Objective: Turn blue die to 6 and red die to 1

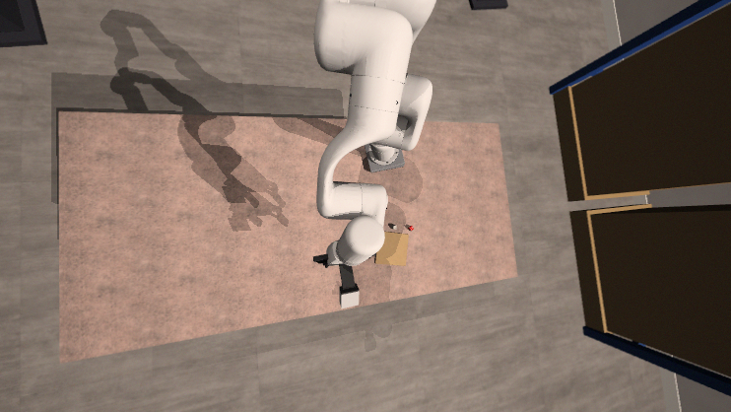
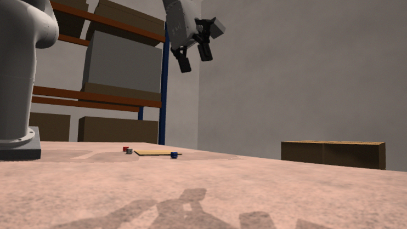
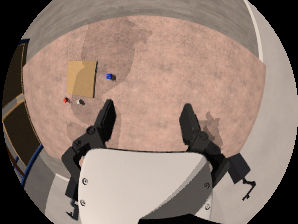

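Note:
A thin tan mat (image 1: 396,250) (image 2: 152,152) (image 3: 81,78) lies flat on the pinkish table (image 1: 153,230) (image 2: 256,184). The red die (image 1: 410,228) (image 2: 125,148) (image 3: 67,99) and the white die (image 1: 393,227) (image 2: 129,150) (image 3: 79,102) sit close together on the table just off one edge of the mat. The blue die (image 2: 174,154) (image 3: 111,76) sits on the table beside another edge of the mat; the arm hides it in the top view. The dice are too small to read their top faces. My gripper (image 2: 194,59) (image 3: 148,109) is open and empty, high above the table and off to the side of the dice.
The arm's base (image 1: 383,160) (image 2: 17,142) stands on the table near the dice. Shelving with cardboard boxes (image 2: 122,56) (image 1: 654,127) stands beyond the table. A low brown box (image 2: 333,153) lies off the table's far side.

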`<state>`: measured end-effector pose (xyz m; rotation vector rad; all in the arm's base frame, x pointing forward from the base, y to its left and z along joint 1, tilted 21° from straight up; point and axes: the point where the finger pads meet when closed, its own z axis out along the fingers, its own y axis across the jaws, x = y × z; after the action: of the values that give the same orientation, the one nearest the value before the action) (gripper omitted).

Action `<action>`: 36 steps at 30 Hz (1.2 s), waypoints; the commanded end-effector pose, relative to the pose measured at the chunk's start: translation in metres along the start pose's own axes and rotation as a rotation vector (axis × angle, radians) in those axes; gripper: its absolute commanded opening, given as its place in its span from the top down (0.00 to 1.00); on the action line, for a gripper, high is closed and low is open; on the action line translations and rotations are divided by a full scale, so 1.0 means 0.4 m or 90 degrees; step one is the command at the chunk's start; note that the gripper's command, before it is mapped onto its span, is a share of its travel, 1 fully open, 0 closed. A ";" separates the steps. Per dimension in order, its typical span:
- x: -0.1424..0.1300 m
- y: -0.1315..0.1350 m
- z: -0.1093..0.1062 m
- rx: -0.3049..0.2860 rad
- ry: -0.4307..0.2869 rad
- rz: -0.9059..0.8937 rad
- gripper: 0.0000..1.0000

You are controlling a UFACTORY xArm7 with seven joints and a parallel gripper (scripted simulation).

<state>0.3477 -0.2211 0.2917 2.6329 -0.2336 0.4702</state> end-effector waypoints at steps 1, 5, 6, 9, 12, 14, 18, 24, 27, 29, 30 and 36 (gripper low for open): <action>0.004 0.001 -0.003 -0.001 0.003 0.000 0.00; 0.004 0.001 -0.003 -0.001 0.003 0.000 0.00; 0.004 0.001 -0.003 -0.001 0.003 0.000 0.00; 0.004 0.001 -0.003 -0.001 0.003 0.000 0.00; 0.004 0.001 -0.003 -0.001 0.003 0.000 0.00; 0.004 0.001 -0.003 -0.001 0.003 0.000 0.00; 0.004 -0.001 -0.002 0.000 0.001 -0.003 0.00; 0.018 -0.095 0.067 0.027 -0.059 -0.146 0.00; 0.020 -0.139 0.096 0.041 -0.084 -0.211 0.00; 0.020 -0.166 0.113 0.050 -0.098 -0.249 0.00; 0.020 -0.172 0.116 0.052 -0.101 -0.256 0.00; 0.015 -0.263 0.169 0.084 -0.144 -0.381 0.00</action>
<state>0.3852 -0.1743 0.2164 2.7036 0.3469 0.0954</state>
